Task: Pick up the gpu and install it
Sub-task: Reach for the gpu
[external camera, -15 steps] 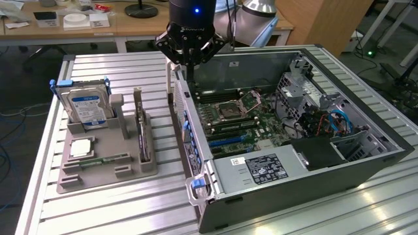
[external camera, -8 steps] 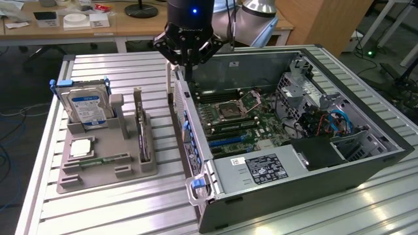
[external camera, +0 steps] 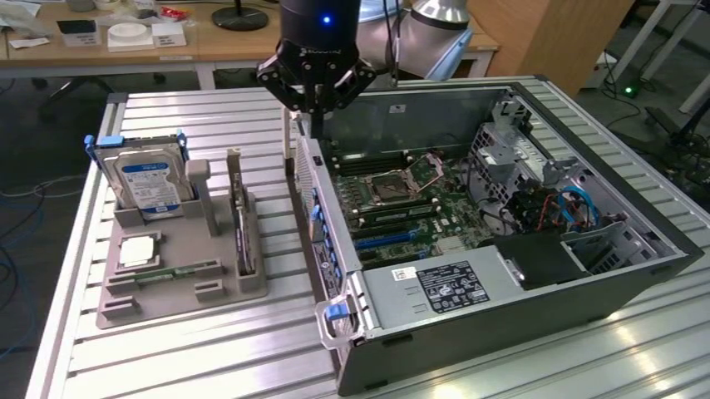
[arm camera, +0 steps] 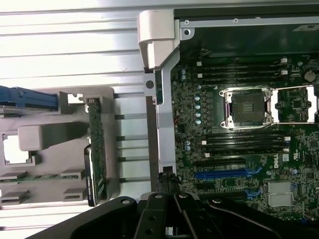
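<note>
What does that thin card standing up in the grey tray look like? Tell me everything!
The thin flat dark graphics card stands upright on its long edge in a slot of the grey plastic holder tray, beside the open computer case. From above, its board face looks greenish-brown with tiny parts. A pale bracket rises at one end. Only the tray touches it; nothing grips it.

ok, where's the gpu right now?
The gpu stands on edge in the grey holder, on the exterior view's left, between the hard drive and the open computer case.
</note>
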Robot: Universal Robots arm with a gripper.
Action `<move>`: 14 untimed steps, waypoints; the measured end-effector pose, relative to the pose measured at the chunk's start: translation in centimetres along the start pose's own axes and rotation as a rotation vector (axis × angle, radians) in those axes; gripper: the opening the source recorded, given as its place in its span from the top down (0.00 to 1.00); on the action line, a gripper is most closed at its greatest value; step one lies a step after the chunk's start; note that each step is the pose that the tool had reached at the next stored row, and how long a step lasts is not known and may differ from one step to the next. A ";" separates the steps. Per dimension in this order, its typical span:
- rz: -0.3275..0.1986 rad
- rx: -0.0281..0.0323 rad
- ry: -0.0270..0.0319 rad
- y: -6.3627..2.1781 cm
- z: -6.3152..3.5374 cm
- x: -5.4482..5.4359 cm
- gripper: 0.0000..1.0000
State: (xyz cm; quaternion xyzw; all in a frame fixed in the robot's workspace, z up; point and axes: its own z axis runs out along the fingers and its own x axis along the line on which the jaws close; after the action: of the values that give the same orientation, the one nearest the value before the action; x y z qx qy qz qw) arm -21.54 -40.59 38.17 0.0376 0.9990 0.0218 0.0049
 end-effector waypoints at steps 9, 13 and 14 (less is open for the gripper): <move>0.000 0.0000 0.0004 -0.12 0.06 0.5 0.89; 0.000 0.0000 0.0006 -0.18 0.09 0.7 0.89; 0.000 0.0000 0.0006 -0.19 0.09 0.8 0.89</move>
State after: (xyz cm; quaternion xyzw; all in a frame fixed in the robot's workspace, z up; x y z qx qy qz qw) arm -22.34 -40.72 38.06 0.0376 0.9990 0.0218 0.0046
